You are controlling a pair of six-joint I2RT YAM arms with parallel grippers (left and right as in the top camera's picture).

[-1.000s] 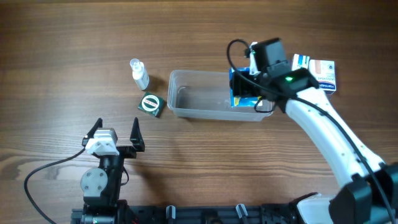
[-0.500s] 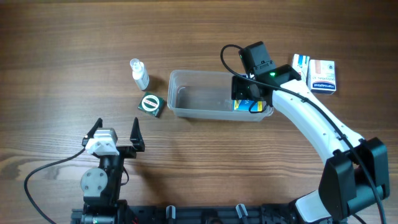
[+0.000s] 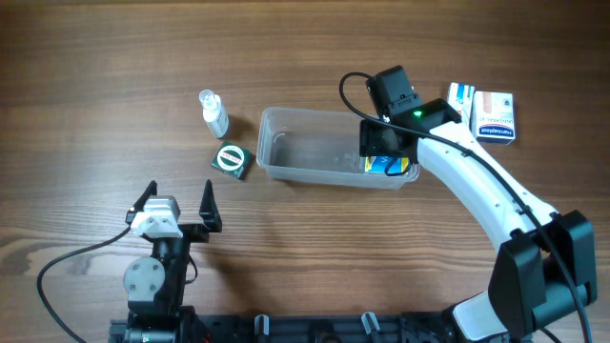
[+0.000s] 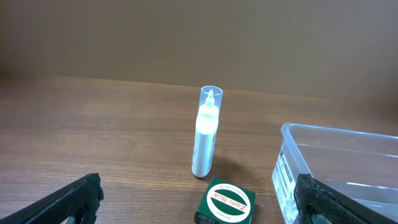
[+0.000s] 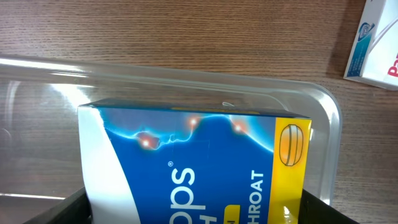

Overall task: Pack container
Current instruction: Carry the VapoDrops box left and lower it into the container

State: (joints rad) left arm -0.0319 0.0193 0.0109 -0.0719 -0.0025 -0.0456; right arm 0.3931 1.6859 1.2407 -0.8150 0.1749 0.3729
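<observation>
The clear plastic container [image 3: 305, 143] lies mid-table; its left end shows in the left wrist view [image 4: 336, 155] and its right end in the right wrist view [image 5: 186, 87]. My right gripper [image 3: 386, 143] is shut on a blue and yellow throat-lozenge box [image 3: 391, 167] and holds it inside the container's right end. In the right wrist view the box [image 5: 199, 168] fills the space between my fingers [image 5: 199, 211]. My left gripper [image 3: 177, 202] is open and empty near the front edge, its fingers [image 4: 199, 198] spread wide.
A small clear spray bottle [image 3: 213, 112] [image 4: 205, 137] stands left of the container. A green Zam-Buk box [image 3: 231, 159] [image 4: 227, 202] lies by the container's left end. Two white and blue boxes [image 3: 496, 114] [image 5: 379, 43] lie right of it.
My right gripper has moved down, carrying the blue box from above the container's right rim into its right end. The left arm has not moved.
</observation>
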